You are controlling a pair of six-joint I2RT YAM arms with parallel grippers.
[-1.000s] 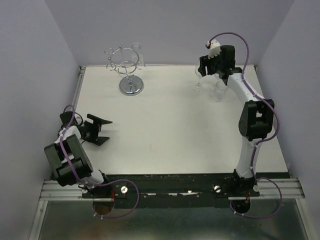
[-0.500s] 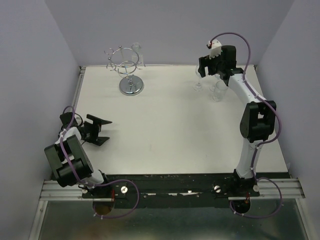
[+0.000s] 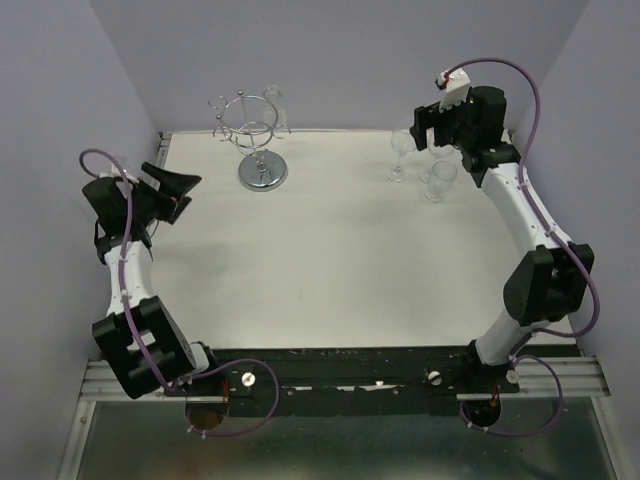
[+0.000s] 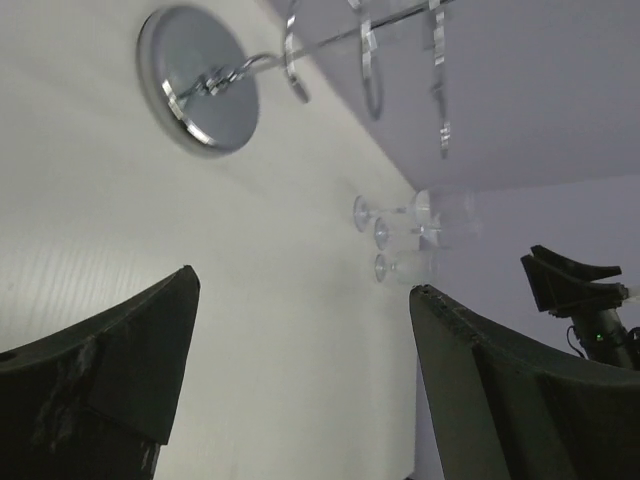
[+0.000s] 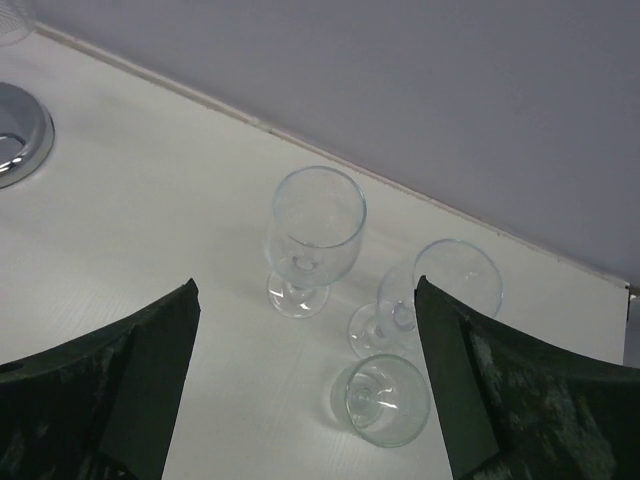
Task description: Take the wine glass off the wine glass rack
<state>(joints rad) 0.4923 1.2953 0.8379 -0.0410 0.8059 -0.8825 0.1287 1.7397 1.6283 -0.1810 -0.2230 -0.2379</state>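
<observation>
The chrome wine glass rack (image 3: pixel 262 170) stands at the back left of the table, its top ring (image 3: pixel 245 115) raised on a thin stem. A clear wine glass (image 3: pixel 272 100) hangs at the ring's right side. My left gripper (image 3: pixel 180 195) is open and empty, left of the rack and pointing at it. In the left wrist view the rack's disc base (image 4: pixel 200 80) lies ahead of the open left gripper (image 4: pixel 300 290). My right gripper (image 3: pixel 420 135) is open and empty above the table's back right; the right wrist view shows it open (image 5: pixel 305 285).
Three clear wine glasses stand on the table at the back right, below the right gripper: one (image 5: pixel 315 235), a second (image 5: pixel 455 275) and a third (image 5: pixel 385 400). They also show in the top view (image 3: pixel 398 155). Lilac walls close the back and both sides.
My left arm has lifted and swung from the near left up toward the rack. My right gripper has risen and drawn back to the right, uncovering the standing glasses.
</observation>
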